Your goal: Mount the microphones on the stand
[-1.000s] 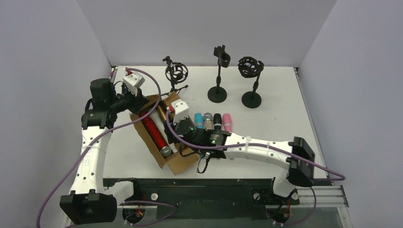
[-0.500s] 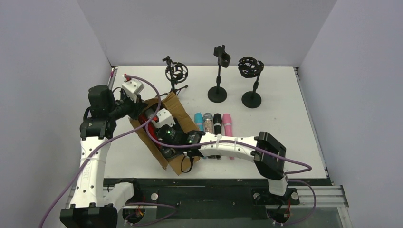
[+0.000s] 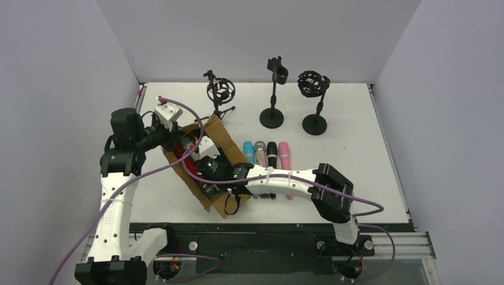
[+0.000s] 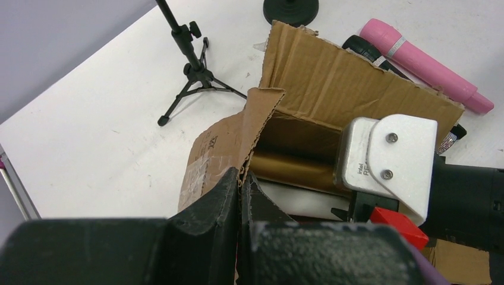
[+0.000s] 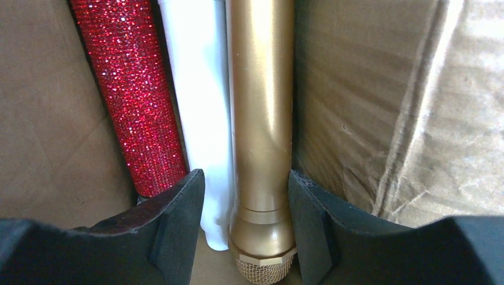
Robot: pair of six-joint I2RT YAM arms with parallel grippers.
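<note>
**Seven microphones, three stands: three mics lying in the box, four on the bench**

Three microphones are lying in the cardboard box [image 4: 333, 77]: a red glittery one [image 5: 139, 107], a white one [image 5: 199, 107] and a gold one [image 5: 261, 107]. They are resting side by side and touching. Their long axes are running parallel along the box's length, which in the top view is slanting from far left to near right. The gold one's mesh head is pointing toward the right wrist camera. The head of the red one is hidden behind a finger, and the white one's is at the far end of the box.

Four more are lying on the bench [image 3: 356, 130] just right of the box: teal [image 3: 248, 148], silver glitter [image 3: 260, 151], black [image 3: 271, 151] and pink [image 3: 284, 152]. They are sitting in a tight row, long axes running near to far, with their far ends pointing toward the stands.

Three stands are standing upright along the far side and none is carrying a mic: a tripod stand [image 3: 220, 92], a round-based clip stand [image 3: 273, 95] and a round-based cage-mount stand [image 3: 313, 83].

The left gripper [image 4: 241, 181] is pinching a torn flap of the box with its jaws fully closed on the cardboard. The right gripper [image 5: 245, 178] is reaching into the box. Its jaws are standing roughly half open and straddling the gold microphone near its head, with one finger overlapping the white one. I cannot tell whether the pads are touching anything.
</note>
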